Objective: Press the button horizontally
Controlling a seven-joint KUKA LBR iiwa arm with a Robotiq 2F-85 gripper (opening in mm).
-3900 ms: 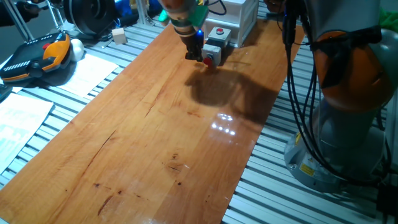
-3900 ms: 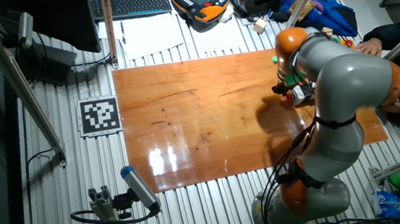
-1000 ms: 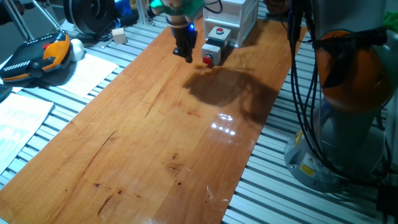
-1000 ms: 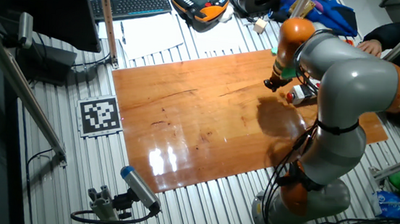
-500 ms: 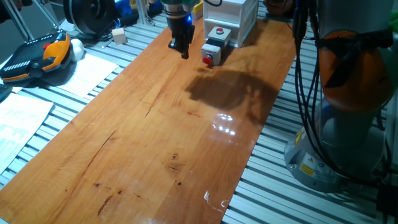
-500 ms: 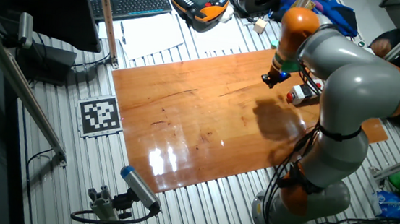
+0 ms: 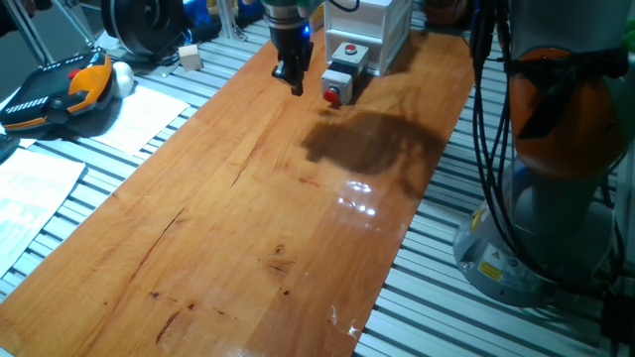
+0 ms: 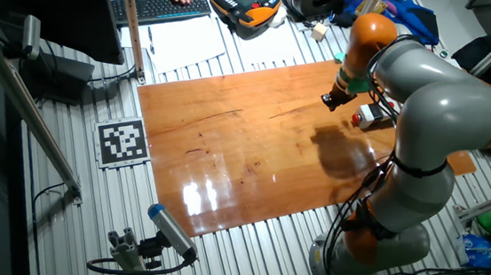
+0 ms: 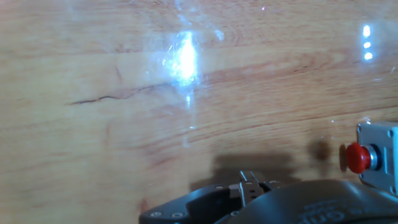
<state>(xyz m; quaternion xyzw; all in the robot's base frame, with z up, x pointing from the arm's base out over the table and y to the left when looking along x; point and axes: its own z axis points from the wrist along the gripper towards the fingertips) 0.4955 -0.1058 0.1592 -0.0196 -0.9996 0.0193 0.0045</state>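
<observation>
The button [image 7: 330,95] is a small red cap that faces sideways from a light-grey housing [image 7: 338,81] at the far end of the wooden table [image 7: 248,218]. It also shows in the other fixed view [image 8: 357,119] and at the right edge of the hand view [image 9: 356,157]. My gripper [image 7: 295,85] hangs well above the wood, a short way left of the button and apart from it. It also shows in the other fixed view [image 8: 329,101]. In the hand view the fingertips [image 9: 252,180] touch each other and hold nothing.
An upward-facing red button on a bigger grey housing [image 7: 349,55] stands just behind the task button, in front of a white box [image 7: 382,25]. An orange-black teach pendant [image 7: 60,89] and papers [image 7: 149,114] lie left of the table. The robot base [image 7: 556,178] stands at the right.
The gripper has drawn back from the button, to the left and slightly upward, over the last few seconds. It has barely moved in the last half second. A hand now rests on the keyboard.
</observation>
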